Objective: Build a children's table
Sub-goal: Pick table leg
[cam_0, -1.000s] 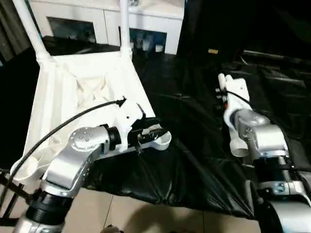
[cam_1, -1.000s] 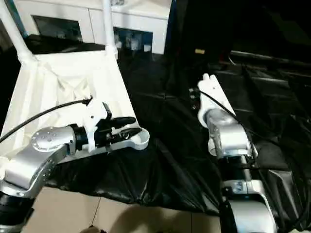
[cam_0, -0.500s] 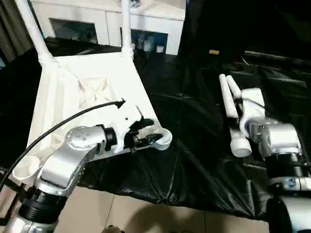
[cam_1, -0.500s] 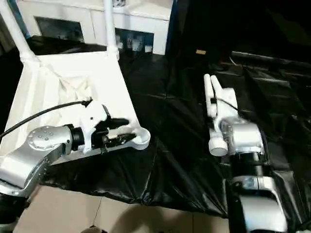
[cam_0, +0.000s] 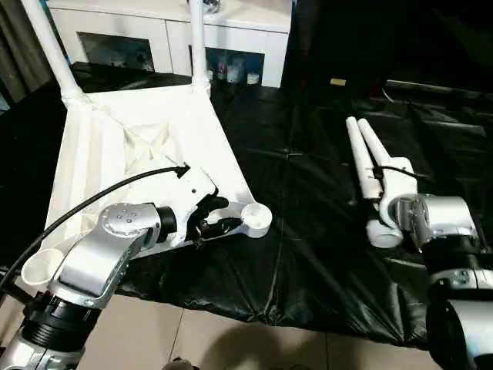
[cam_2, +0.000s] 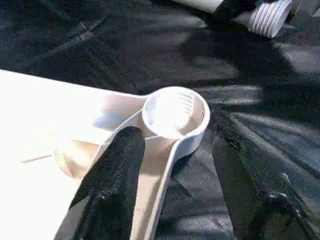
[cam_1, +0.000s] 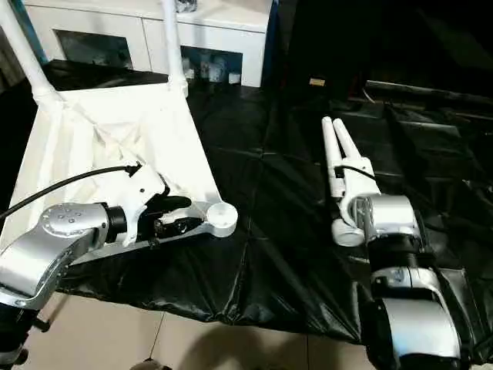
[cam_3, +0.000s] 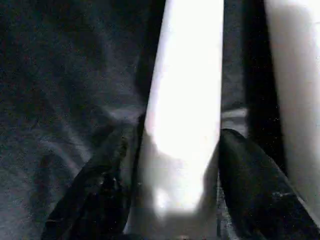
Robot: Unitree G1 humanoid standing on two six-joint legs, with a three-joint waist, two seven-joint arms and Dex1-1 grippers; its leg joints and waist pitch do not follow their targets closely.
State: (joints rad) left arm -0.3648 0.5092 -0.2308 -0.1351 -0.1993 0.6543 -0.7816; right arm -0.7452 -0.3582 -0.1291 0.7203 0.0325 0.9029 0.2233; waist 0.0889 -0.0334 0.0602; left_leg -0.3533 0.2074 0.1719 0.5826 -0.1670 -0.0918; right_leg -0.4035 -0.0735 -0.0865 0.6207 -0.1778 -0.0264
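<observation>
With two legs (cam_0: 51, 48) already standing in the far sockets of the upturned tabletop (cam_0: 115, 146), I have two left. My left gripper (cam_0: 213, 217) straddles the near empty socket (cam_2: 174, 114), unclenched; my right gripper (cam_3: 175, 165) brackets one loose leg (cam_1: 339, 166) on the black sheet (cam_0: 300, 231).

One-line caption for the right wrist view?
Right gripper straddles a white leg lying on black sheet, a finger on each side; second leg alongside.

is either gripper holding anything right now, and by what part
The right gripper straddles one loose leg near its threaded end; a firm grip cannot be told. The left gripper straddles the tabletop rim by its corner socket.
</observation>
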